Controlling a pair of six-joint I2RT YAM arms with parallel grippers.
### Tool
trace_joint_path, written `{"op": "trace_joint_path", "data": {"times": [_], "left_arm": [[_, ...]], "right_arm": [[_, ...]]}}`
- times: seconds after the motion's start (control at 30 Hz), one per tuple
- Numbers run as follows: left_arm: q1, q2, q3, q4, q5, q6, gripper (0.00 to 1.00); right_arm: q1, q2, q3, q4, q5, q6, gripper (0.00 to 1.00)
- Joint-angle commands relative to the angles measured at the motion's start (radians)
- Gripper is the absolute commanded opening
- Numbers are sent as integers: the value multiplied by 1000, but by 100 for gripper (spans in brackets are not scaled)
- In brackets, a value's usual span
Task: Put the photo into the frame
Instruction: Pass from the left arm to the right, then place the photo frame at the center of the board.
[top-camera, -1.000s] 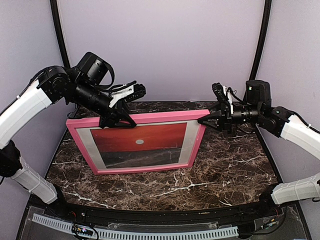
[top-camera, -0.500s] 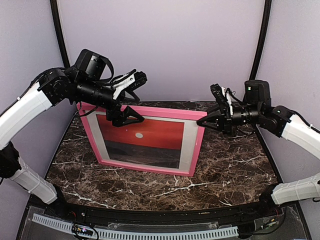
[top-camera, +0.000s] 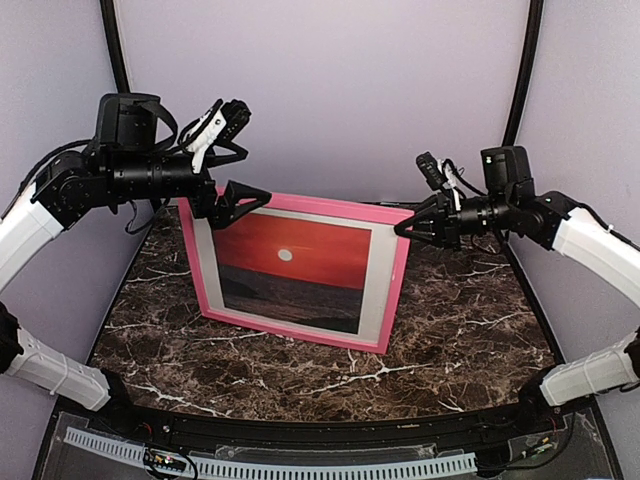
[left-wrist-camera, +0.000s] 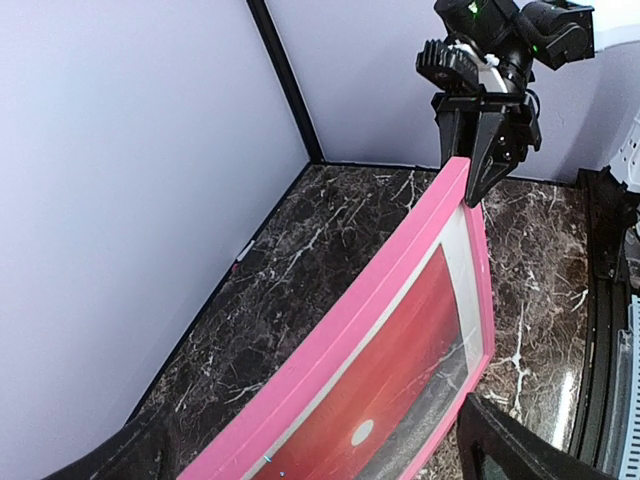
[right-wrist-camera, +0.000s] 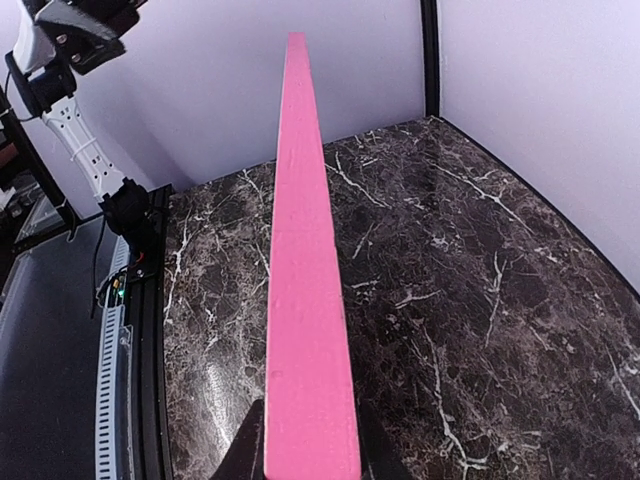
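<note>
From above, the frame (top-camera: 290, 329) stood tilted up on its lower edge on the marble table (top-camera: 450, 320). Its pink face was toward the arm bases, and the photo (top-camera: 290, 268) sat inside it with the sunset showing. The right claw (top-camera: 408, 228) was clamped on the frame's upper right corner. The left claw (top-camera: 255, 150) hung at the upper left corner with its fingers spread wide. Whether the lower finger touched the wood could not be told.

In the left wrist view, the frame (left-wrist-camera: 365, 300) ran away between that claw's widely parted fingers (left-wrist-camera: 510, 450). The right claw (left-wrist-camera: 478, 180) pinched its far corner.

In the right wrist view, the frame's pink top edge (right-wrist-camera: 300, 250) stretched away from two dark fingers (right-wrist-camera: 248, 455) pressed against its sides, above the table (right-wrist-camera: 480, 300).
</note>
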Motion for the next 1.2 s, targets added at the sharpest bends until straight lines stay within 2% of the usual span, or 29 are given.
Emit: {"op": "trace_joint_path", "data": {"times": [0.0,0.37,0.73,1.07,1.17], "left_arm": [[7,-24,-46,59,-53,-53,99],[7,-16,-219,139,-81,-168,99],[7,0,-340,201,-83,-266,99],[7,-7,-393,235,-63,-293,99],[7,-8,-402,236,-57,-299,99]], "right_arm": [[-53,92,90,-41,-5,34,0],[-177,437,316,-162,-194,118,0],[-297,767,476,-312,-332,47,0],[-358,905,448,-196,-382,168,21],[-370,940,434,-163,-377,196,25]]}}
